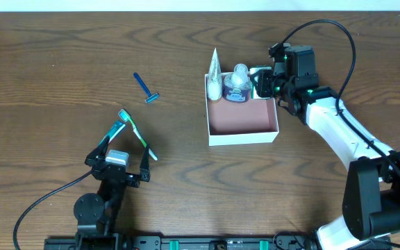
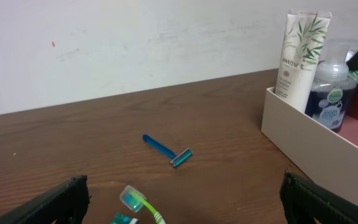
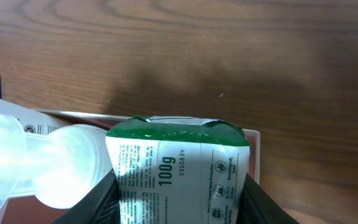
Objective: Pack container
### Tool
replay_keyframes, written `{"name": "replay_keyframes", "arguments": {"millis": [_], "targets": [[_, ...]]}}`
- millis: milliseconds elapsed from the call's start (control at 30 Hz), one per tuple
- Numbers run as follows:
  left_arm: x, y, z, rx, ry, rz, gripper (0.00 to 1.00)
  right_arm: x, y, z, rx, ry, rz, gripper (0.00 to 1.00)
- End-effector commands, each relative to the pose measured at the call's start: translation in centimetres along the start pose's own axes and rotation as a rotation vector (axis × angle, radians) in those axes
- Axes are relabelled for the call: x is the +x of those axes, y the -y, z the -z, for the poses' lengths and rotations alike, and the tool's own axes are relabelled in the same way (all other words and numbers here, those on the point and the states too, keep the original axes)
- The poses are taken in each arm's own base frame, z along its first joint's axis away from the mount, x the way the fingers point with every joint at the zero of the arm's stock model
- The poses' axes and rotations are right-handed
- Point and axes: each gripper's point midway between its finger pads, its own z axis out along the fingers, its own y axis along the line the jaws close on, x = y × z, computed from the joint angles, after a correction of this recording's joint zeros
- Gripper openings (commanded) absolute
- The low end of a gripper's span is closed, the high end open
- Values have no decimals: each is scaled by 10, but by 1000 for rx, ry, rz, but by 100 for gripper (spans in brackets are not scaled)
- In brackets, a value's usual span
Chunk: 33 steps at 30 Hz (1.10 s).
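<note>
Container: the container (image 1: 242,118) is set right of centre on the table (image 1: 47,69), open side up. A white tube (image 1: 214,78) and a pump bottle (image 1: 237,85) are stood against its far wall.
Handling: it is judged light and thin-walled, easily dented or pushed along. A wall's rim is best pinched gently.
Right gripper: the right gripper (image 1: 261,83) is partly closed on a green packet (image 3: 179,168), which is held at the container's far right corner.
Right arm: it is reached in from the right, with the wrist angled down.
Left gripper: the left gripper (image 1: 127,142) is spread wide with nothing held, well above a toothbrush (image 1: 136,134), well left of the container.
Razor: the razor (image 1: 146,89) is seen lying farther back.
</note>
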Motion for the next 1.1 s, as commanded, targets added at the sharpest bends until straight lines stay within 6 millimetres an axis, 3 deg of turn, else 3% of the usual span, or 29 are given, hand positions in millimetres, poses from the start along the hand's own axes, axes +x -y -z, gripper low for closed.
{"name": "replay_keyframes", "arguments": {"millis": [0, 133, 267, 400, 733, 967, 1067], "targets": [[17, 2, -1, 9, -50, 17, 98, -6, -5, -1, -14, 13, 20, 27], [17, 2, -1, 9, -50, 17, 98, -6, -5, -1, -15, 13, 20, 29], [17, 2, -1, 9, -50, 17, 98, -6, -5, -1, -15, 13, 20, 62], [17, 2, -1, 9, -50, 17, 98, -7, -5, -1, -14, 14, 20, 70], [17, 2, -1, 8, -50, 17, 98, -15, -12, 3, -45, 29, 24, 72], [17, 2, -1, 9, -50, 17, 98, -40, -27, 30, -69, 62, 26, 66], [17, 2, -1, 9, -50, 17, 98, -38, -31, 46, -61, 20, 5, 60]]}}
